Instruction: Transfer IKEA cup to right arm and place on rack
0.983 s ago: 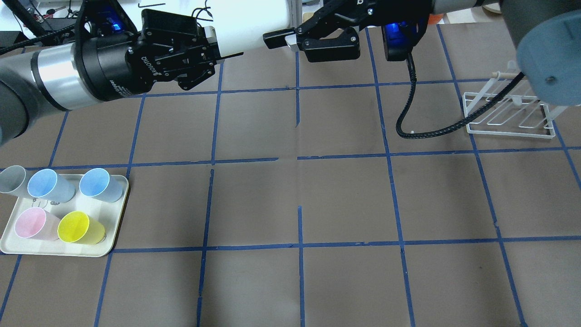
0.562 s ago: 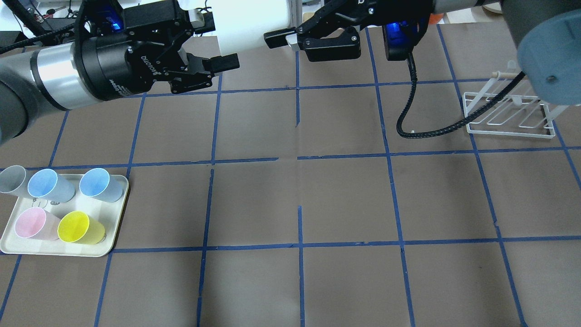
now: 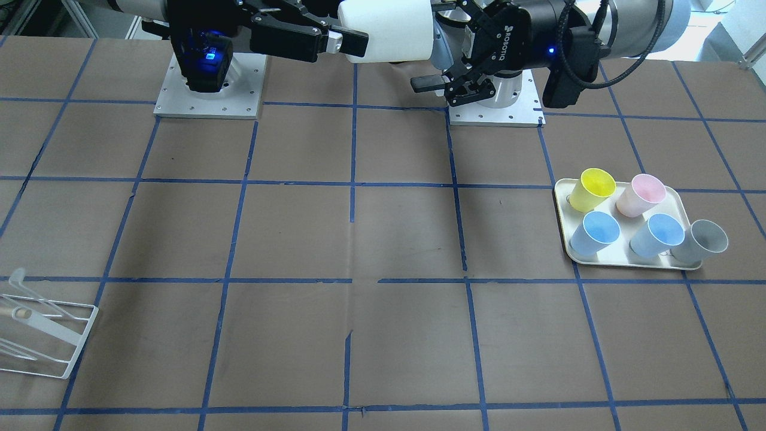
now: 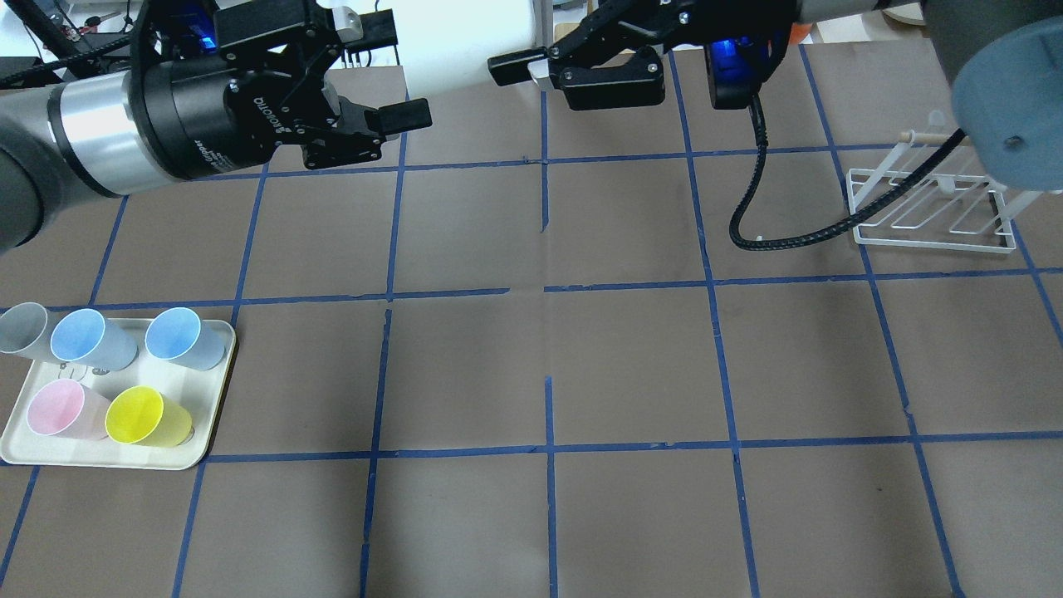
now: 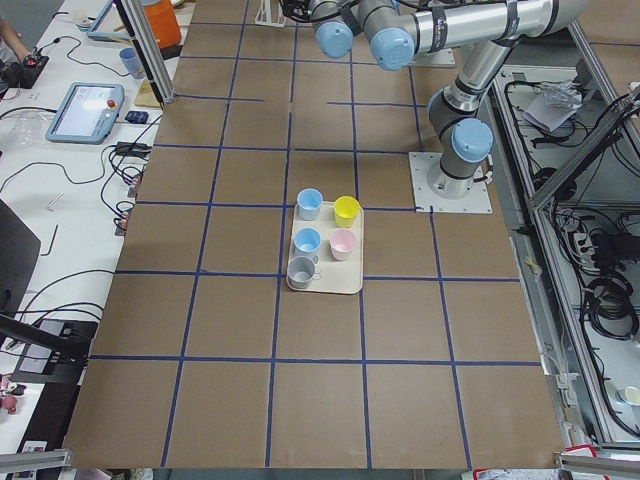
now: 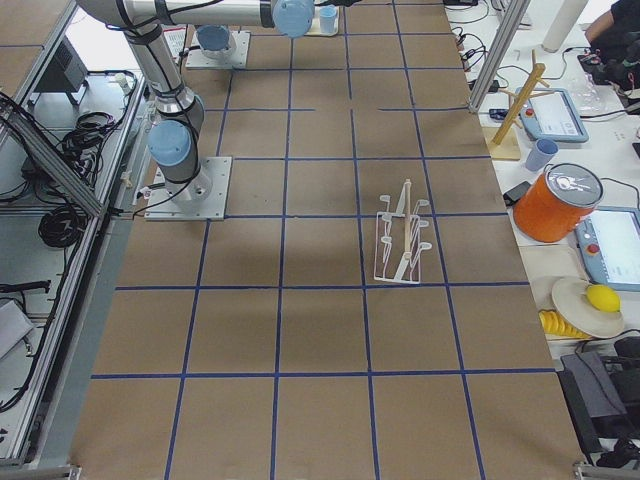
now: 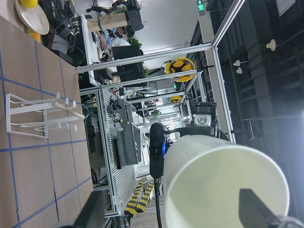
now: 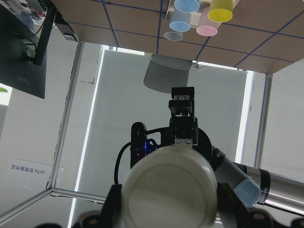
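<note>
The off-white IKEA cup (image 3: 389, 30) hangs on its side high over the middle of the table. My right gripper (image 3: 350, 27) is shut on its base end; the right wrist view shows the cup's bottom (image 8: 168, 185) pinched between both fingers (image 8: 114, 204). My left gripper (image 4: 394, 71) is open at the cup's mouth end. In the left wrist view the open mouth (image 7: 223, 190) sits between the spread fingers (image 7: 256, 213). The white wire rack (image 4: 930, 208) stands at the table's far right, with nothing on it.
A cream tray (image 4: 199, 432) at the near left holds two blue cups, a pink one and a yellow one, with a grey cup (image 4: 21, 328) at its corner. A ribbed black cable (image 4: 747, 224) loops down from the right wrist toward the rack.
My left gripper opened, let go of the cup and drew back a little to the left. The right gripper kept its hold on the cup and barely moved.
</note>
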Available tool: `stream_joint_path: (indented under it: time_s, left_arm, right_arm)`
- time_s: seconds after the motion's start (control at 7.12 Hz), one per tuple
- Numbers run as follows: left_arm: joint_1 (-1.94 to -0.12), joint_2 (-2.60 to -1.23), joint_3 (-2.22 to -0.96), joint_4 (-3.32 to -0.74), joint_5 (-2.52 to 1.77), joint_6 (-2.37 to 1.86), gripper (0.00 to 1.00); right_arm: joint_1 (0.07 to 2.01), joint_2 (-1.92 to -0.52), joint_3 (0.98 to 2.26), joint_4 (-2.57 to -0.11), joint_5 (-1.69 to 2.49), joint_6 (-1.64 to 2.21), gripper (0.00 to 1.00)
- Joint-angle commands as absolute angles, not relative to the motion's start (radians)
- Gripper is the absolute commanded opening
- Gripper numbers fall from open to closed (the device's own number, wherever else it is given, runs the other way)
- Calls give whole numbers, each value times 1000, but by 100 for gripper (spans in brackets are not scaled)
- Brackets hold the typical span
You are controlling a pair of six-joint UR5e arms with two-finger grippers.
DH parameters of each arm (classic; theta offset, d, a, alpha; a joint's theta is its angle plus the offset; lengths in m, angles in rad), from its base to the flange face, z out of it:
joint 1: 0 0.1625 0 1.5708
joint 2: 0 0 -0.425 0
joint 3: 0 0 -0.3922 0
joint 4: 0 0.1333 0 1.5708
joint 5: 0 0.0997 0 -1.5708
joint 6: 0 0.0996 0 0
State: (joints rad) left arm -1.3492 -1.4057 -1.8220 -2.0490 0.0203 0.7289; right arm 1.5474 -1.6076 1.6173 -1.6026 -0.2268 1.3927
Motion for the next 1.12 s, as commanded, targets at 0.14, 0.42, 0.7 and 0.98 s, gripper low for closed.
stream_joint_path:
  time_s: [0.14, 0.42, 0.7, 0.98]
  left_arm:
    - [-1328, -1405, -1786, -2042, 144, 645, 100]
    - [-1297, -1407, -1712, -2040, 358, 576, 100]
    - [-1259, -1436, -1614, -1958, 759, 465, 100]
    - [-1269, -1456, -1598, -1817, 1063, 365, 100]
  right_arm:
    - [1528, -1606, 1614, -1601, -226, 1393, 30]
    - [1482, -1606, 1615, -1588, -232, 1393, 30]
    - [1456, -1606, 1620, -1588, -238, 1393, 30]
    - [1440, -1606, 1620, -1603, -348, 1375, 30]
